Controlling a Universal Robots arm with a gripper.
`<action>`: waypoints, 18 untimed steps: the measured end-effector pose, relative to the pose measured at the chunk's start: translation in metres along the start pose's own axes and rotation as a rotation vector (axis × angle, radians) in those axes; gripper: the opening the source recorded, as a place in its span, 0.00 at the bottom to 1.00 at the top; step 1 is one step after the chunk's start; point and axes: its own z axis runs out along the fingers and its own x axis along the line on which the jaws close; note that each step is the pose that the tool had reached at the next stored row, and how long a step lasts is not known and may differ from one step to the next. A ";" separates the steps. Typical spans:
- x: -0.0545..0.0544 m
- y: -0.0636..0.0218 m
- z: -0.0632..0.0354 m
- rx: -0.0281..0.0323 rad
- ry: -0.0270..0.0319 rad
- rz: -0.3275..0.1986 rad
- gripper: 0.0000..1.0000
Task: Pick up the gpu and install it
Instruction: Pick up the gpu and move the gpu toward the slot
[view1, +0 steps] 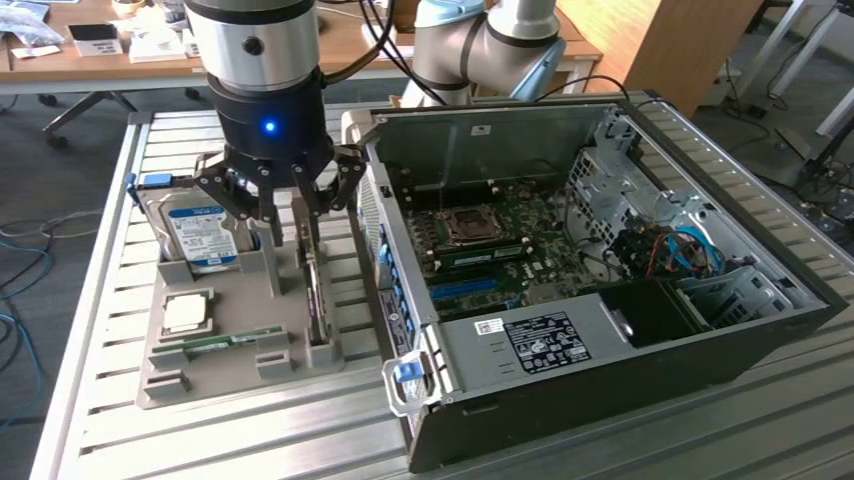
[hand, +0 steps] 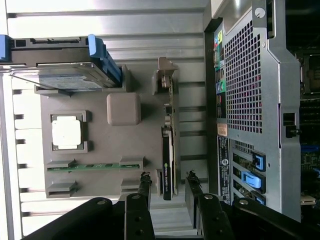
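While the gripper (view1: 296, 215) is held part open with nothing in it, its 2 fingers are placed just above the gpu (view1: 314, 290), 1 to each side. The gpu is stood on edge in a slot of the gray tray (view1: 227, 375), beside the open computer case (view1: 641, 350). A hard drive (view1: 198, 235), a processor chip (view1: 186, 313) and a green memory stick (view1: 214, 345) are also seated in the tray.
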 end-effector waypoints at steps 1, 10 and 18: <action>0.000 0.0000 0.0000 0.0000 0.0000 0.000 0.42; 0.000 -0.0002 0.0043 -0.0001 0.0000 0.000 0.42; 0.000 -0.0003 0.0067 0.0001 0.0000 0.000 0.42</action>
